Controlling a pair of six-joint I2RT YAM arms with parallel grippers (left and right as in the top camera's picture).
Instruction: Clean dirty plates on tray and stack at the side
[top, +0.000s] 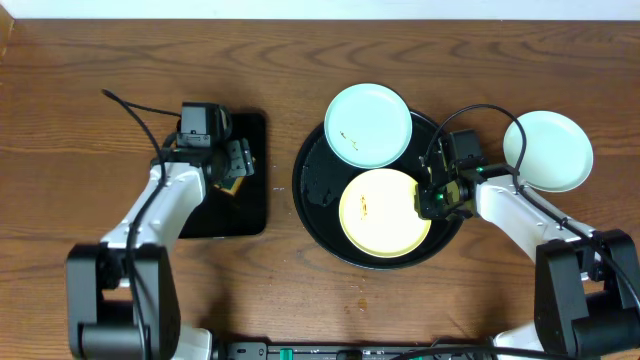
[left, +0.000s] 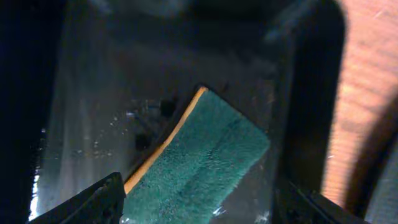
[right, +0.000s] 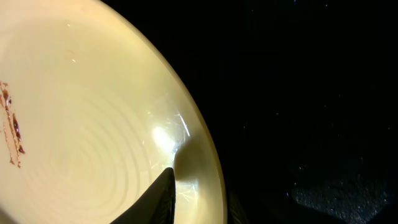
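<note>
The round black tray (top: 318, 180) holds a pale yellow plate (top: 380, 212) with a brown smear and a mint-blue plate (top: 368, 125) with small specks, which overlaps the tray's far rim. A second mint-blue plate (top: 548, 150) lies on the table to the right. My right gripper (top: 432, 200) is shut on the yellow plate's right rim. In the right wrist view, one finger is inside the yellow plate (right: 93, 112) and one is under its rim (right: 199, 202). My left gripper (top: 232, 168) is open above a green sponge (left: 205, 155).
The sponge lies on a smaller rectangular black tray (top: 225, 215) at the left, wet and shiny in the left wrist view (left: 93, 93). A dark rough patch (top: 322, 185) sits on the round tray's left part. Wooden table surrounds both trays.
</note>
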